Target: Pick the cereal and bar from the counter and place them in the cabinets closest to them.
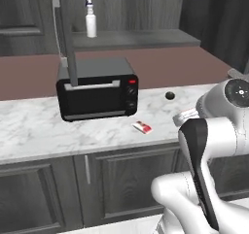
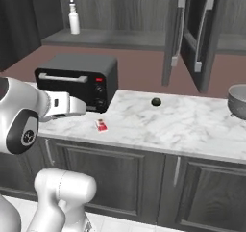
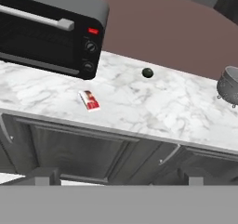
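White marble with grey veins makes up the table [image 1: 29, 126], which carries a black toaster oven [image 1: 96, 89] and, just in front of its right corner, the bar [image 1: 142, 127]. The red-and-white packet lies flat near the table's front edge, likely light, thin and slick in its wrapper, best pinched across its narrow sides from above. The gripper [image 3: 119, 183] hangs wide open and empty, well back from it.
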Motion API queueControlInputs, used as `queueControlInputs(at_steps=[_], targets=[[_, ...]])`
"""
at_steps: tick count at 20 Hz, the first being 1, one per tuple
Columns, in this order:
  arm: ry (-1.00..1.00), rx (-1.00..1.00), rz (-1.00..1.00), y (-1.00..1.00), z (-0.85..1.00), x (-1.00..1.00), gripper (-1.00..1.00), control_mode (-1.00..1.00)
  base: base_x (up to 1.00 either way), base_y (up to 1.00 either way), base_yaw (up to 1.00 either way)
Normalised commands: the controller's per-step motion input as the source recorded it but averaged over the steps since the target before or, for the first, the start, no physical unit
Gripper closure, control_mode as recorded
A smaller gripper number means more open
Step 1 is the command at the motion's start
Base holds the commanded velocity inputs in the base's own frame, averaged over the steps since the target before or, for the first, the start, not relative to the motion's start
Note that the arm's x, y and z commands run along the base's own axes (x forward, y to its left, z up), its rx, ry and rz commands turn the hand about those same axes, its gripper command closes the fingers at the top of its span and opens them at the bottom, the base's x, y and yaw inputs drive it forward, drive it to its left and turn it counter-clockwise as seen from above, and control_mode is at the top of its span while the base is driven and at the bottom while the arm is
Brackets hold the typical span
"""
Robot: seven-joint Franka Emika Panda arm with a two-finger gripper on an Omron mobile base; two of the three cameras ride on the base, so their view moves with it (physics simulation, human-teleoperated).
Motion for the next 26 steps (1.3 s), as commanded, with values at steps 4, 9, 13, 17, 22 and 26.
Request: queueControlInputs(at_steps=[4, 9, 13, 17, 22, 26], targets=[[0.0, 0.0, 0.0, 0.0, 0.0, 0.0, -1.0, 1.0, -0.03, 0.3, 0.0], [0.0, 0.0, 0.0, 0.0, 0.0, 0.0, -1.0, 1.0, 0.07, 0.07, 0.0], [0.0, 0.0, 0.0, 0.0, 0.0, 0.0, -1.0, 1.0, 0.4, 0.3, 0.0], [0.0, 0.0, 0.0, 0.0, 0.0, 0.0, -1.0, 1.0, 0.42, 0.36, 0.0], [0.0, 0.0, 0.0, 0.0, 0.0, 0.0, -1.0, 1.0, 0.37, 0.27, 0.0], [0.0, 0.0, 0.0, 0.0, 0.0, 0.0, -1.0, 1.0, 0.45, 0.09, 0.0]])
